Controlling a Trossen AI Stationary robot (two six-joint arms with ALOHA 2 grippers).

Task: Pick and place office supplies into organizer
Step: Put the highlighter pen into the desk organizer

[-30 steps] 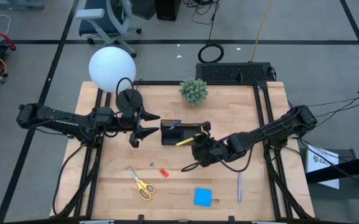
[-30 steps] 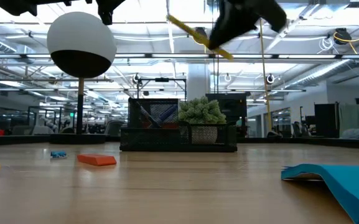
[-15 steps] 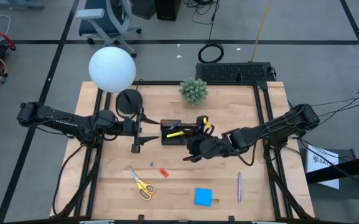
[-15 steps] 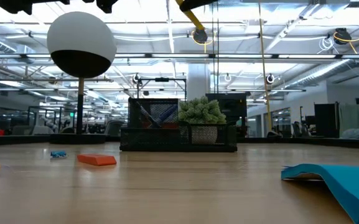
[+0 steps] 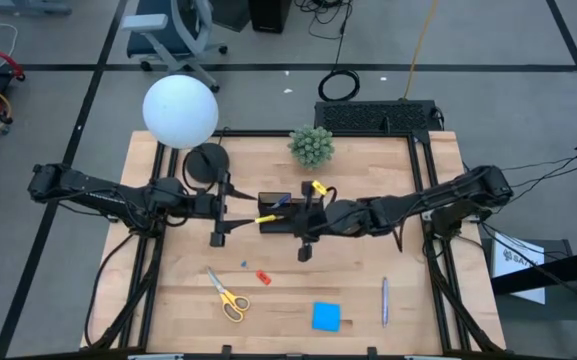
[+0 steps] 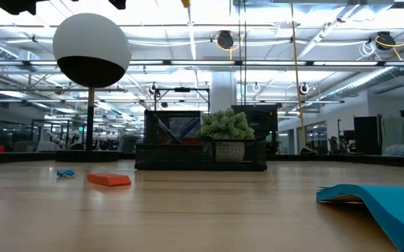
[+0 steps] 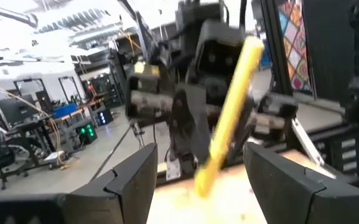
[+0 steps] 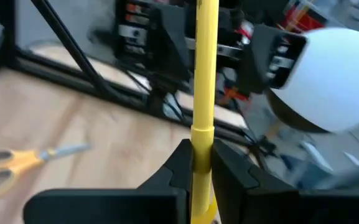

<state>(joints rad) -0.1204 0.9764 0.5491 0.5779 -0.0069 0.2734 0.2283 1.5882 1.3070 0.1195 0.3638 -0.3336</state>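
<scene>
My right gripper (image 5: pixel 299 217) reaches in from the table's right and is shut on a yellow marker (image 5: pixel 266 217), held in the air over the black organizer (image 5: pixel 274 222). The organizer holds a blue pen (image 5: pixel 281 201). My left gripper (image 5: pixel 230 210) hovers just left of the organizer, open and holding nothing, its fingers (image 7: pixel 129 180) facing the marker (image 7: pixel 230 118). On the near part of the table lie yellow-handled scissors (image 5: pixel 228 295), a blue piece (image 5: pixel 244 265), a red piece (image 5: pixel 263 277), a blue note pad (image 5: pixel 326 316) and a blue-grey pen (image 5: pixel 385 298). My right gripper pinches the yellow marker between its two fingers, about mid-length, just behind the cap joint (image 8: pixel 203 144). The fingers (image 8: pixel 179 165) come in roughly level from the table's right. The marker is lifted clear, one end (image 5: pixel 318 187) toward my left gripper, the other over the organizer.
A lamp with a white globe (image 5: pixel 180 110) and round black base (image 5: pixel 206 162) stands at the far left. A green spiky plant ball (image 5: pixel 311 146) sits behind the organizer. The arms' black frames run along both side edges. Bare wood lies between the scattered supplies.
My right gripper has risen and moved toward the far edge and left, over the organizer, tipping from pointing down to about level. The yellow marker went with it, up out of the low view. My left gripper rolled about its own axis and stayed open.
</scene>
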